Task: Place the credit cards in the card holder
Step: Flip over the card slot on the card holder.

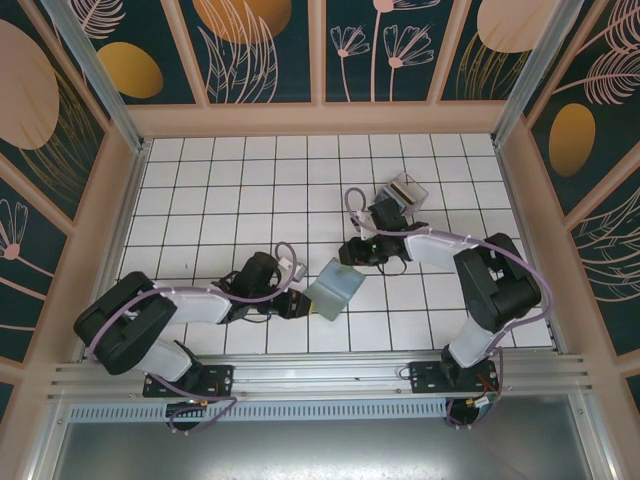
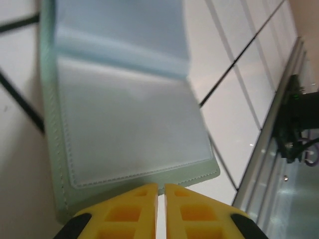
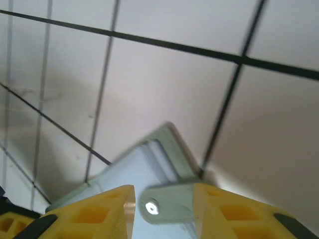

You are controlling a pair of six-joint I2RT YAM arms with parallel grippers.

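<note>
On the white tiled table (image 1: pixel 200 180), left jaws nearly closed beside the card holder (image 1: pixel 335 290), right jaws half-open around its tab (image 3: pixel 167 204).

Black arms (image 1: pixel 195 303) with white links, lilac cables (image 1: pixel 352 205), and seemingly hollow-celled yellow fingers (image 2: pixel 124 214).

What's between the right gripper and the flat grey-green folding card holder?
Nothing visible. In the right wrist view, the snap tab of the flat grey-green folding card holder lies directly between the yellow fingers of the open right gripper.

Clear plastic box (image 1: pixel 408 190) on tiled table (image 1: pixel 250 170)
</note>
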